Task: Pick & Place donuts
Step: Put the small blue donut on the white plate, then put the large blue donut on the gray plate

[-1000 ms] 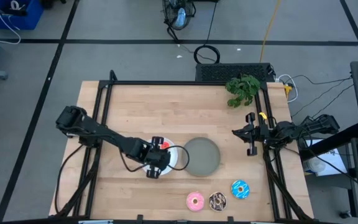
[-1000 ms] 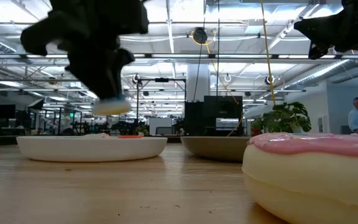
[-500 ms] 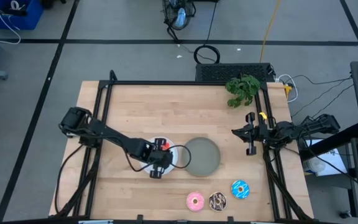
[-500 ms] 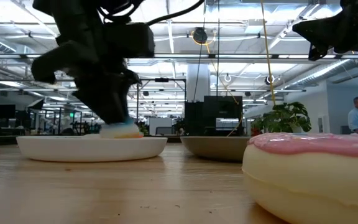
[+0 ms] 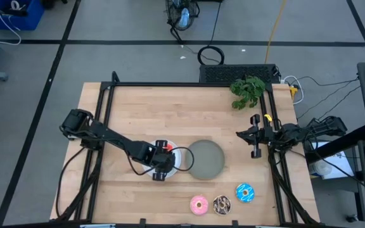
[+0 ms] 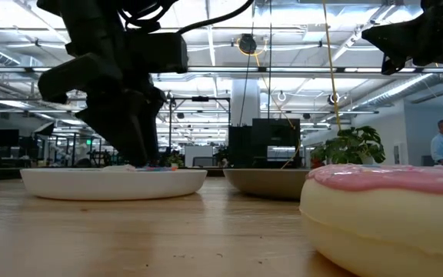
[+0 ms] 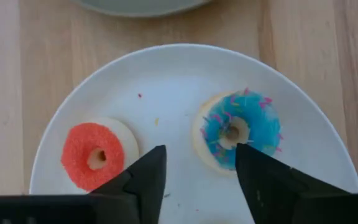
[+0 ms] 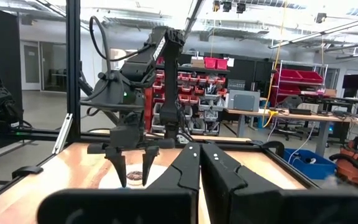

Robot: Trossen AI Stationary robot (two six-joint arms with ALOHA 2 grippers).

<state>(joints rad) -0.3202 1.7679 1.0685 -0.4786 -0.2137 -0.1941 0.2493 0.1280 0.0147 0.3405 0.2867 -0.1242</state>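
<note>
bench (image 5: 170, 107) is pale wood with visible grain, matt finish. white plate (image 7: 166, 87) looks smooth and a bit glossy, grey plate (image 5: 206, 158) more matt. red donut (image 7: 97, 154) has a grainy sugary top, pink donut (image 6: 391, 208) looks like shiny plastic.

Both arms matte black, boxy jointed links, black cables looped along them. Left gripper (image 7: 197, 180): two dark wedge-shaped fingers. Right gripper (image 5: 256, 136): same dark build, yellow tag near wrist.
</note>
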